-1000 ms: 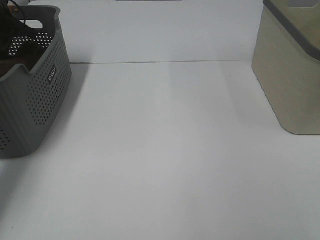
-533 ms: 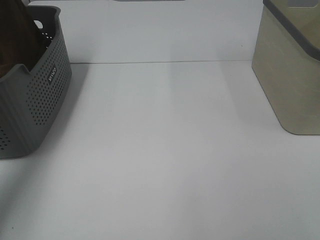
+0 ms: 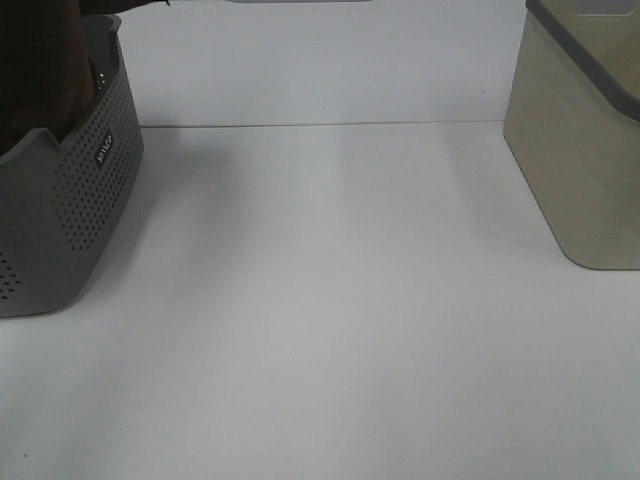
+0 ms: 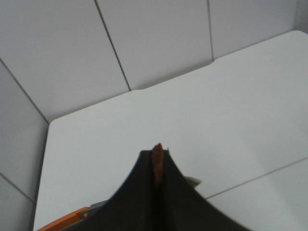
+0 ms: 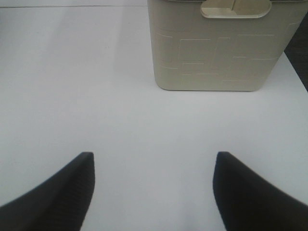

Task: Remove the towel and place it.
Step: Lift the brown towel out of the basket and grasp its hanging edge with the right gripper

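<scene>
The dark brown towel (image 3: pixel 45 70) hangs in a tall column out of the grey perforated basket (image 3: pixel 60 220) at the far left of the exterior view, running up past the top edge. In the left wrist view my left gripper (image 4: pixel 156 153) is shut, with a thin brown edge of the towel (image 4: pixel 157 163) pinched between its black fingers (image 4: pixel 139 192). The left gripper itself is above the exterior view. My right gripper (image 5: pixel 154 155) is open and empty over the white table, out of the exterior view.
A beige bin with a grey rim (image 3: pixel 580 150) stands at the right edge of the white table (image 3: pixel 330 300); it also shows ahead of the right gripper in the right wrist view (image 5: pixel 216 48). A white wall runs behind the table.
The towel has been pulled upward out of the basket and now hides the basket's inside and far handle. The black arm seen in the basket a second ago has risen out of view.
</scene>
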Robot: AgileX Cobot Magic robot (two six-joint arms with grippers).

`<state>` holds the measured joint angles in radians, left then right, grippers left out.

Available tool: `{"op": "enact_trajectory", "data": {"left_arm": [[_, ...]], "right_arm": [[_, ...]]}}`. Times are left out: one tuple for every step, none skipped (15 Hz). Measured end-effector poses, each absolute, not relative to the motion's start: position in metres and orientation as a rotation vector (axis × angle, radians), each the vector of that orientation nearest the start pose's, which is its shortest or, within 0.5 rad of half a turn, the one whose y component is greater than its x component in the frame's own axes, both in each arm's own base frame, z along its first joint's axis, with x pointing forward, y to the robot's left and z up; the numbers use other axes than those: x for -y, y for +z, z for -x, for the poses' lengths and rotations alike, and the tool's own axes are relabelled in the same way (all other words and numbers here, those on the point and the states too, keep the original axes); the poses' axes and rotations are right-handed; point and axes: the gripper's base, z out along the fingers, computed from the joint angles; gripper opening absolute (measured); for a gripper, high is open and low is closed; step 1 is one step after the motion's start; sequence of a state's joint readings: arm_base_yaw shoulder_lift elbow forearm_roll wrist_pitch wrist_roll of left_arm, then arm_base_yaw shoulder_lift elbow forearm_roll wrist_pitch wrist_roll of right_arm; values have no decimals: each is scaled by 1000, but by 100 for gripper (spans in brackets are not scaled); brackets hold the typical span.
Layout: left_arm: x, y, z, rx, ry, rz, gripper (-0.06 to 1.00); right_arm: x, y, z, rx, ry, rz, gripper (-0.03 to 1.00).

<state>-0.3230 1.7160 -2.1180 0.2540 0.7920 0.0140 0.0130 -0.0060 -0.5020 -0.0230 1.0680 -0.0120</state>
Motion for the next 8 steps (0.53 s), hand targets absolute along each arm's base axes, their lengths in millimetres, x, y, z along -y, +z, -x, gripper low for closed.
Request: {"op": "enact_trajectory", "data": {"left_arm": [[119,510,-352,-1828,57,-413,0],[134,508,-344,-1849,39,-475,0],[148,504,-336,-1880,23,-533,0],[164,500,-328,-1900,-11,-589,0],[184,498,-317,-1909,-58,-663,0],[196,497,-309,-1901,-94,-707,0],[208,497,-302,-1891,-138,-749,0],[218,496,-295,-1885,-186,-779,0]], "right_arm": [[2,277,6,-2043,-27,24,67],[2,277,6,-2043,-26,24,67],[1,277,6,-2043,-14,25,67],[0,277,6,-2044,9,26,66],[-6,277,1,-2076,86,28,65],[-11,278,-6,-2115,159,31,64],[-16,280,-14,-2141,221,57,63],[-22,283,-25,-2164,299,97,63]]}}
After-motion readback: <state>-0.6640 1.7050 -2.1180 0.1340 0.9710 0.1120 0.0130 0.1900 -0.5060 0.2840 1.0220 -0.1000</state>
